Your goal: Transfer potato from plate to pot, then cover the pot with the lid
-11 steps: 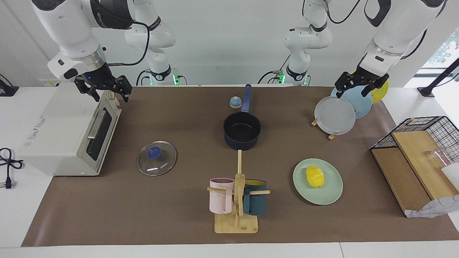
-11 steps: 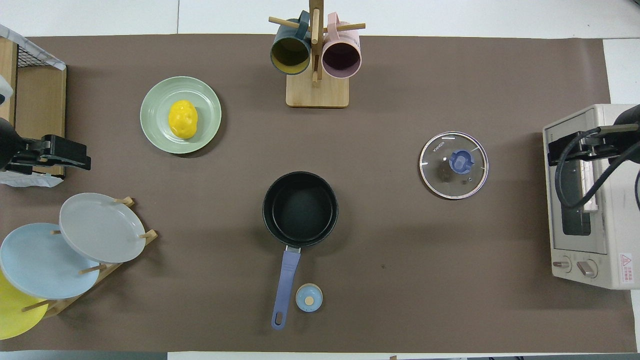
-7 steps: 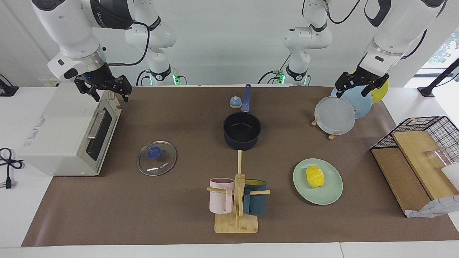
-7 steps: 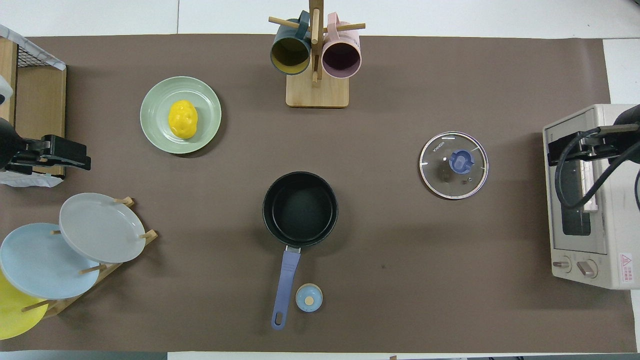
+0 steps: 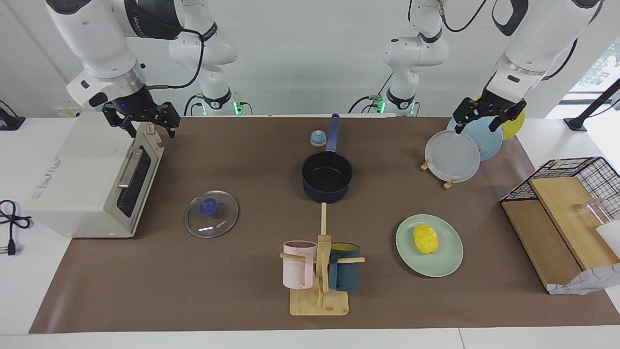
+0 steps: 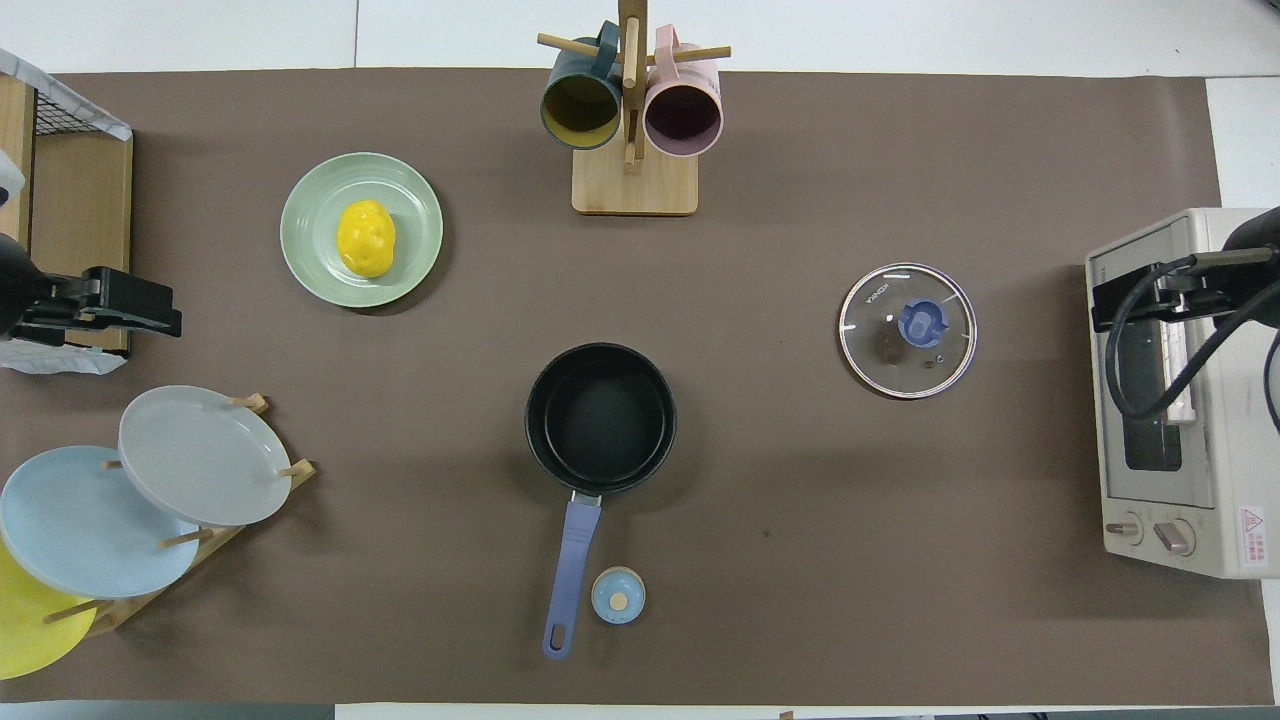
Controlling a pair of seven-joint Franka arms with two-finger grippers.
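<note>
- Potato (image 5: 426,239) first: you can see the yellow, lumpy toy lying on the pale mint-green plate (image 5: 448,259), a little off the plate's middle and nothing touching it.
- Your plate sits on the brown mat (image 5: 193,291) toward the left arm's end of the table, farther from the robots than the pot.
- You will find the pot (image 5: 327,177), a dark navy saucepan with a black inside, near the middle of the mat; it holds nothing, and its long blue handle (image 6: 572,565) points back at the robots.
- Look toward the right arm's end for the glass lid (image 5: 211,214): it lies flat on the mat with its blue knob up, well apart from the pot and just beside the toaster oven (image 5: 92,179).
- Your left gripper (image 5: 484,116) hangs in the air near the rack of upright plates (image 5: 453,156), jaws spread wide and gripping nothing.
- Your right gripper (image 5: 141,120) hangs over the top corner of the toaster oven, jaws likewise wide apart and empty.
- Beside the pot's handle you have a small blue-domed bell (image 6: 618,595), nearer to the robots than the pot itself.
- A wooden mug tree (image 5: 319,271) stands farther from the robots than the pot, carrying a pink mug (image 5: 298,264) and a dark teal mug (image 5: 345,266).
- At the left arm's end, partly on the mat, you have a black wire basket (image 5: 571,174) with wooden boards (image 5: 552,228).
</note>
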